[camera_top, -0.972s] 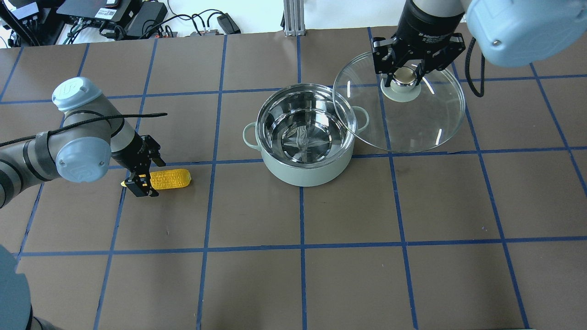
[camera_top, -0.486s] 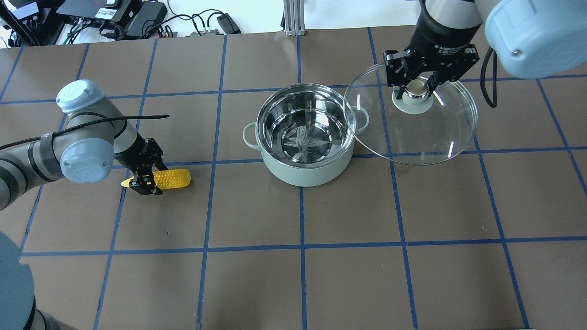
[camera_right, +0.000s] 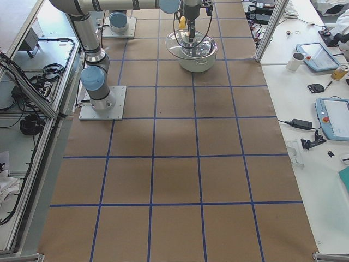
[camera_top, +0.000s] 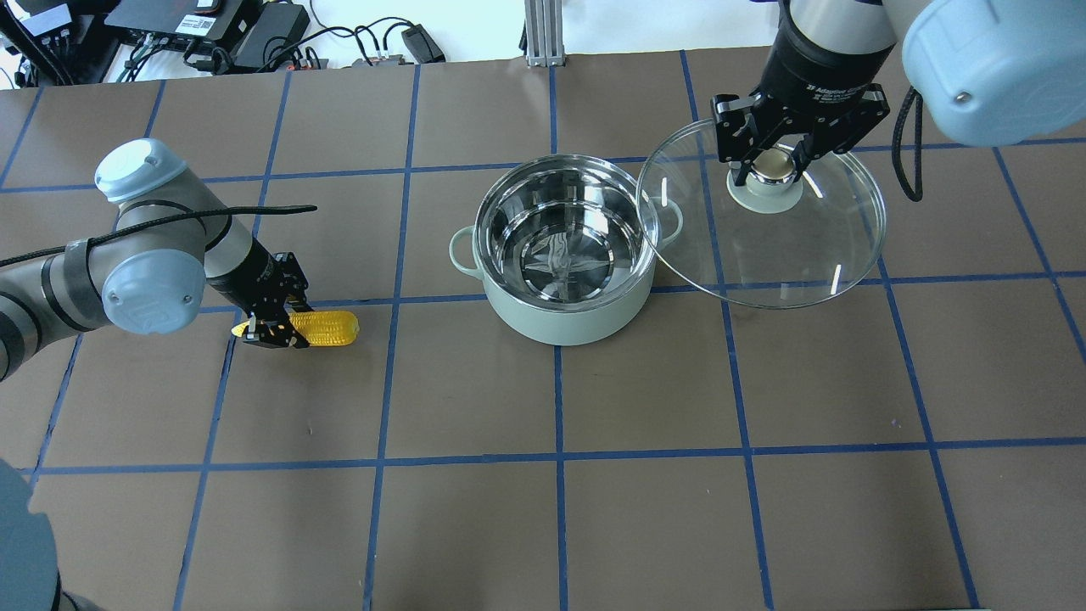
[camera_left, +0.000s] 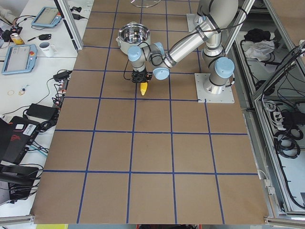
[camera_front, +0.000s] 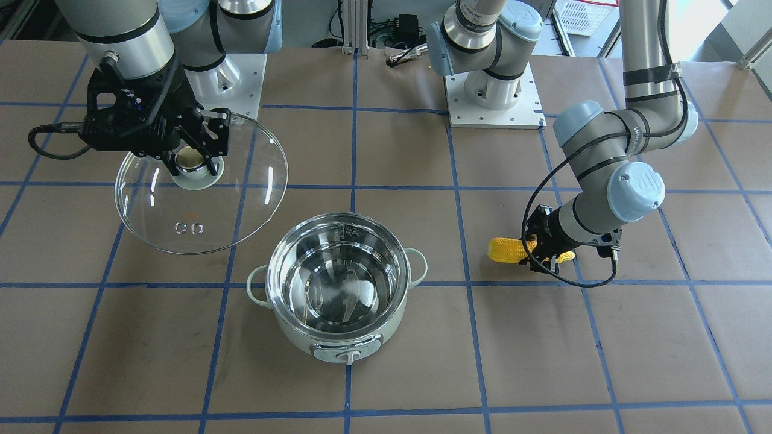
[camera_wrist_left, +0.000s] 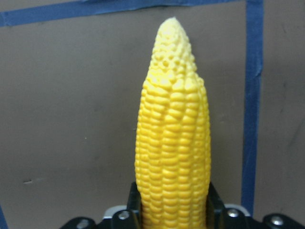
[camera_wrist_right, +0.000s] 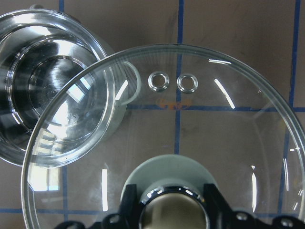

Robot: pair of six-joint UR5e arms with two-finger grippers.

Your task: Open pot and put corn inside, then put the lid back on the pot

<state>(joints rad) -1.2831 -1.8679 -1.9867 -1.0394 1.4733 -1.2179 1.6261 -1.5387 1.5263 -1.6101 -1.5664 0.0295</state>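
Done so far: the pot stands open on the counter with its steel inside bare. The lid is off it.
Lid: held up in the air on the robot's right of the pot and roughly level.
Right jaws: clamped on the lid's knob.
Corn: on the robot's left, well apart from the pot and low along the counter. I cannot tell whether it has cleared the surface.
Left jaws: closed on the corn around its middle.
Left to do: as I judge it, carry the corn across, let it go inside the pot, then set the lid back. That puts the job roughly a third through.
Overhead against front-facing: from above the glass edge crosses the pot's rim. From the front the two sit just apart, so the overlap is only height.
Front-facing only: the pot's control panel.
Right wrist view only: the vent rings close up, and a loop handle seen through the glass.
Left wrist view only: the corn sits straight in the grip, tapered tip pointing away.
Side views: too small to judge either grip.
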